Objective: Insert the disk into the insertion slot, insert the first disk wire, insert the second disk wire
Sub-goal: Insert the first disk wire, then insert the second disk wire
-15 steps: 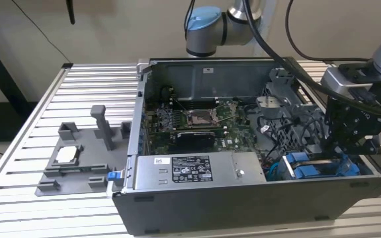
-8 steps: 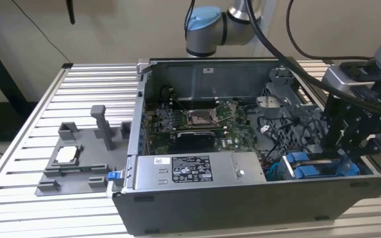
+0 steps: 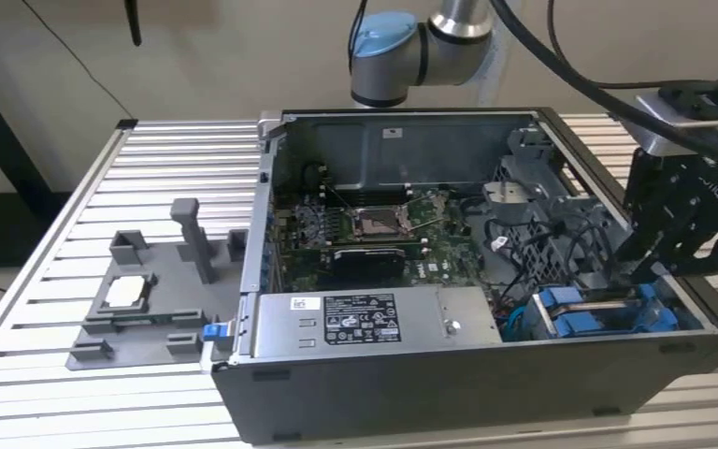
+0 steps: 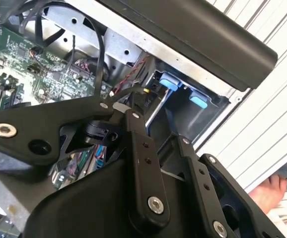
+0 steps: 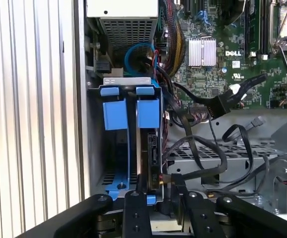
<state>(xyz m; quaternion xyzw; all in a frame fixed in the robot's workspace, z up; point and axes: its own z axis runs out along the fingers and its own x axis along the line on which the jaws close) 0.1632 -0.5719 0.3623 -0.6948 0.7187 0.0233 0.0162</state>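
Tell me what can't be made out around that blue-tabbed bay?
- Exterior view: floor of the insertion slot, hidden behind the case wall.
- First wrist view: where the black wires end, covered by the hand.
- Second wrist view: the slot's inside, blocked by the hand's black links.

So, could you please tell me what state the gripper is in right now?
Gripper: at the insertion slot; it is partly open.

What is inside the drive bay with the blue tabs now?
In the first wrist view, a dark disk sits inside the insertion slot, beside its blue tabs. The gripper covers the disk's near end, so how deep it sits is hidden.
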